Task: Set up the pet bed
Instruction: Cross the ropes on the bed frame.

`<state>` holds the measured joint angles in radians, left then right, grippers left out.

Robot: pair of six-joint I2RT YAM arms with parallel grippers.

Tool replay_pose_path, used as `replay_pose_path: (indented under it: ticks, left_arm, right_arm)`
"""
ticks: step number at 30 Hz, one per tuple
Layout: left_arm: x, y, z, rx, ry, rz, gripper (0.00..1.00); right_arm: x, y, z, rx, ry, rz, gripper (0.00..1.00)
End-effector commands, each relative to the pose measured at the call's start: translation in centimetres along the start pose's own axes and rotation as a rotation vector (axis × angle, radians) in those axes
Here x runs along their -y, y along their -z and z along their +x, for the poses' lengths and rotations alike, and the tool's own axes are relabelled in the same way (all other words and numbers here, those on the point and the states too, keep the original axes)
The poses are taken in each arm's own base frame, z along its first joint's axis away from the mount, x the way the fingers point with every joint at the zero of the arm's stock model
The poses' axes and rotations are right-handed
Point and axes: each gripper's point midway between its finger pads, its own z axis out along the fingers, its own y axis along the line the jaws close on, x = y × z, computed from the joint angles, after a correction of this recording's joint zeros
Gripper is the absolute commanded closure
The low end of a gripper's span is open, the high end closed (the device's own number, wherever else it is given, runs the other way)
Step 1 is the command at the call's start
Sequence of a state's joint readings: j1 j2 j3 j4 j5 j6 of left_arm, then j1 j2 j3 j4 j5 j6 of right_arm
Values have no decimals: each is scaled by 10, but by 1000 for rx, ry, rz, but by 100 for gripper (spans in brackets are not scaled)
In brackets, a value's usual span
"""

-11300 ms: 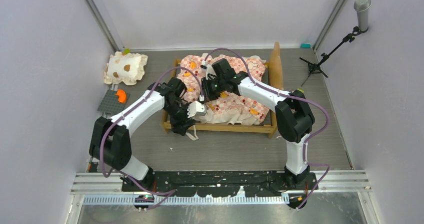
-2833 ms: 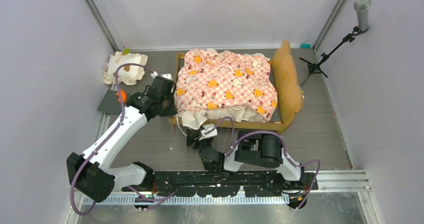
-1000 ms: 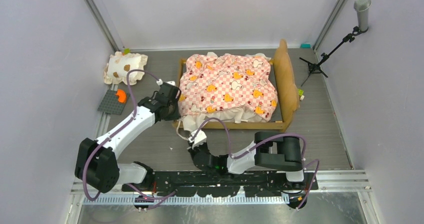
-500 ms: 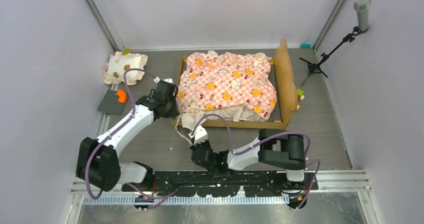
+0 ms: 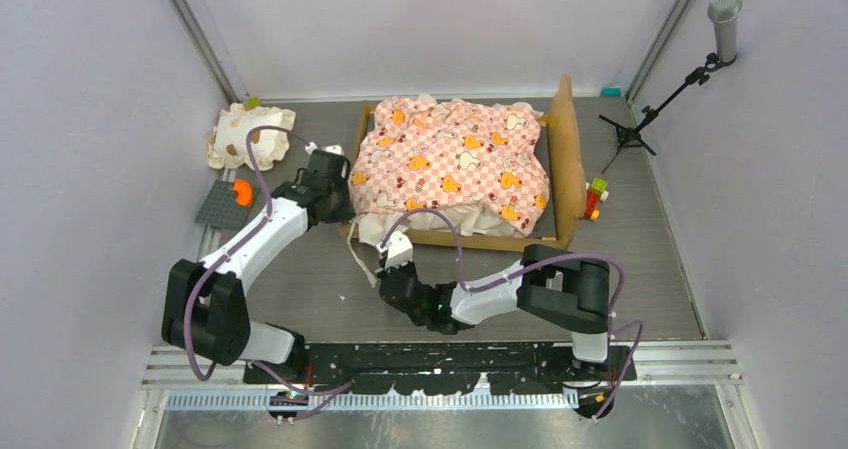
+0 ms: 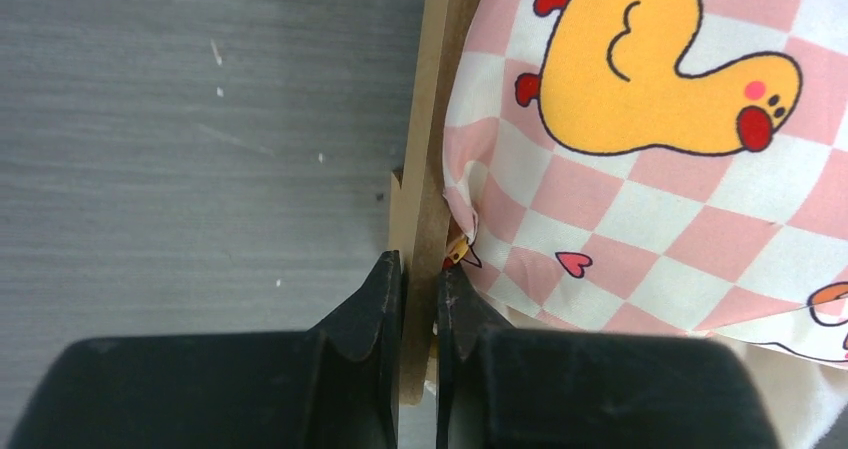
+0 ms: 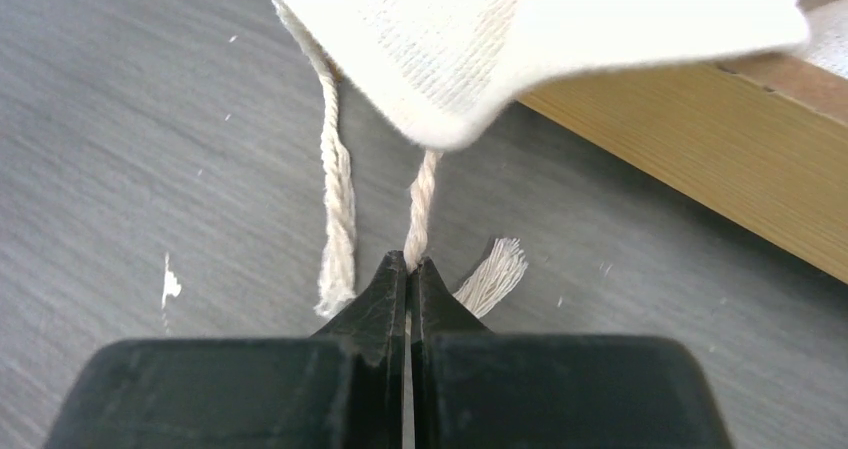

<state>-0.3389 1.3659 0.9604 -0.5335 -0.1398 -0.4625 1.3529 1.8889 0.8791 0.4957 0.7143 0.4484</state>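
Now left fingers (image 6: 385,291) tight on pet bed (image 6: 425,119), right fingers (image 7: 394,287) on cord (image 7: 421,204)

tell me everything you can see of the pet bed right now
The pet bed is a small light-wood frame with a tall headboard on the right arm's side, flat on the grey table. A rumpled pink checkered mattress with orange animals fills it, cream underside spilling over the near rail. The left gripper pinches its thin foot-end board; the right gripper is shut on a twisted cream cord hanging from the mattress.
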Motion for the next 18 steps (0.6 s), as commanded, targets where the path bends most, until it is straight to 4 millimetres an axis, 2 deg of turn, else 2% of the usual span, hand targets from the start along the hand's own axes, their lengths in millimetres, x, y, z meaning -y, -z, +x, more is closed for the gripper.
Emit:
replay_pose_path:
  ticks: [1,4,7,11,16,18]
  left_arm:
    - [11,-9,-86,248,120,30,100]
    - [18,-7,-96,244,110,52,100]
    - [20,1,-95,232,102,67,80]
    - [13,24,-96,269,95,59,58]
    - [6,52,-87,269,99,58,38]
    - [6,63,-76,261,117,83,36]
  right_arm:
    - [-6,-10,-35,23,-73,-46,99]
    - [0,-19,-36,7,-65,-46,99]
    - [-1,-20,-37,-1,-45,-58,99]
    - [-1,-18,-37,-11,-36,-65,99]
    - [1,-17,-36,-32,-29,-68,99]
    - [1,-18,-35,-50,-31,-75,99]
